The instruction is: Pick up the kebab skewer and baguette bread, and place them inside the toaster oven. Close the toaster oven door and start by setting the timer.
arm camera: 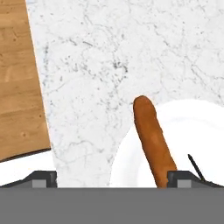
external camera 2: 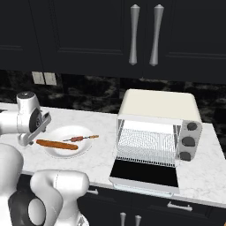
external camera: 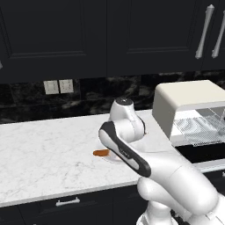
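Note:
The baguette bread (external camera 2: 56,144) lies on a white plate (external camera 2: 62,133) on the marble counter, with the kebab skewer (external camera 2: 80,138) just behind it. My gripper (arm camera: 111,180) hangs open above the plate's left rim, holding nothing. In the hand view the baguette (arm camera: 153,140) runs up past the right fingertip (arm camera: 179,179), and the skewer's dark tip (arm camera: 194,166) shows on the plate (arm camera: 205,127). My arm hides most of the plate in the left base view, leaving one baguette end (external camera: 101,152) showing. The cream toaster oven (external camera 2: 159,108) stands right of the plate, its door (external camera 2: 143,171) folded down flat.
Three dark knobs (external camera 2: 188,141) run down the oven's right front. Bare marble counter (external camera: 44,154) stretches left of the plate to the front edge, with wooden floor (arm camera: 17,87) beyond it. Dark cabinets (external camera 2: 88,35) hang above and wall outlets (external camera: 58,86) sit behind.

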